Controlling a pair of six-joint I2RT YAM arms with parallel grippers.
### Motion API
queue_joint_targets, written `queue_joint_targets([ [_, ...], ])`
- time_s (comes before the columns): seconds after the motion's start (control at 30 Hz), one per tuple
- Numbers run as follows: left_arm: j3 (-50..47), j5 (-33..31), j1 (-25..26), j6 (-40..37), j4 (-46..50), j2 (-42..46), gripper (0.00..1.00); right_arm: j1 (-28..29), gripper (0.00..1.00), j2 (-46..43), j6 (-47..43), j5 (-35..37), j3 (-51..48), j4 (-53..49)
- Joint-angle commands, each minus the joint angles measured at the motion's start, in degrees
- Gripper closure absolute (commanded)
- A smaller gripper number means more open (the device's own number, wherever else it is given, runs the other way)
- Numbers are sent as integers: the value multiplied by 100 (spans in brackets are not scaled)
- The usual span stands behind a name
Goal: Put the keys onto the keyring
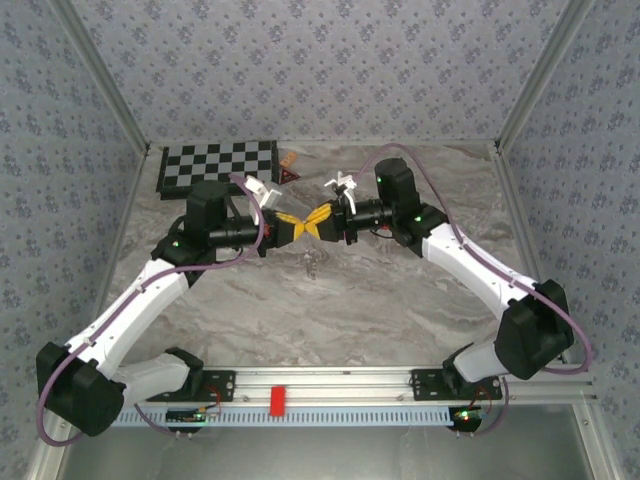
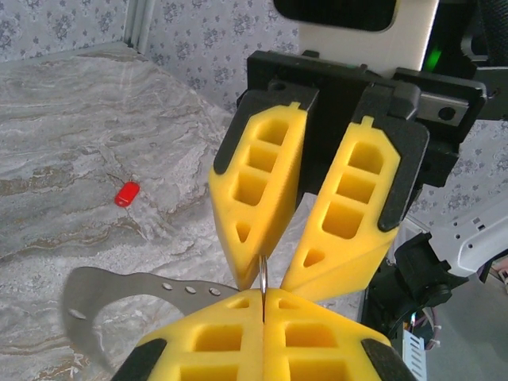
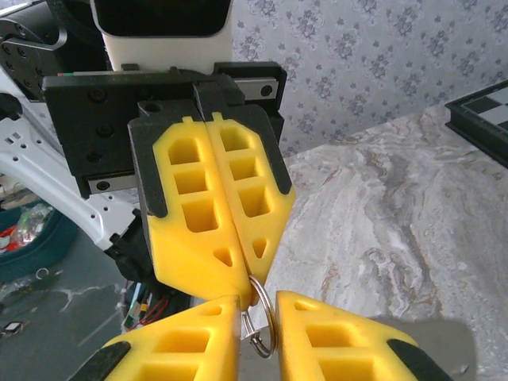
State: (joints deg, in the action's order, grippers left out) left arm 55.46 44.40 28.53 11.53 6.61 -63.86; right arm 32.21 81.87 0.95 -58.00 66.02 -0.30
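Both grippers meet tip to tip above the middle of the table. My left gripper [image 1: 297,226] [image 2: 263,292] is shut on the keyring [image 2: 262,274], a thin silvery loop seen edge-on between its yellow pads. My right gripper [image 1: 318,220] [image 3: 258,305] faces it with its jaws a little apart. The keyring [image 3: 271,314] and its small dangling link hang in that gap. The tiny red-headed key [image 2: 127,194] lies alone on the marble table [image 2: 71,143], below and to the right of the gripper tips.
A chessboard [image 1: 217,166] lies at the back left with an orange-brown triangular piece [image 1: 289,168] beside it. Small white parts [image 1: 345,183] sit behind the grippers. A red block [image 1: 277,399] rests on the front rail. Patterned walls close in the table.
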Motion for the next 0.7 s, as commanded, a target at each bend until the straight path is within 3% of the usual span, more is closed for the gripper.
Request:
queue_joint_targets([
  [0.0, 296, 214, 32, -120, -99, 84, 100, 51, 82, 60, -98, -237, 183, -168],
  [0.07, 288, 207, 39, -116, -99, 84, 100, 68, 86, 68, -106, -264, 183, -161],
  [0.13, 293, 216, 39, -116, -99, 67, 100, 88, 100, 80, -131, -366, 183, -154],
  [0.27, 288, 155, 38, -69, -138, 74, 100, 85, 100, 58, -74, -334, 180, -81],
  [0.33, 281, 34, 39, 39, -229, 98, 93, 61, 100, 25, 186, -212, 65, 291],
  [0.43, 207, -273, 38, 298, -497, 215, 79, -24, 100, -48, 1000, -3, -390, 1617],
  [0.67, -342, -1002, 27, 1222, -1795, 815, 79, -197, 100, 111, 3089, 640, -1306, 5211],
])
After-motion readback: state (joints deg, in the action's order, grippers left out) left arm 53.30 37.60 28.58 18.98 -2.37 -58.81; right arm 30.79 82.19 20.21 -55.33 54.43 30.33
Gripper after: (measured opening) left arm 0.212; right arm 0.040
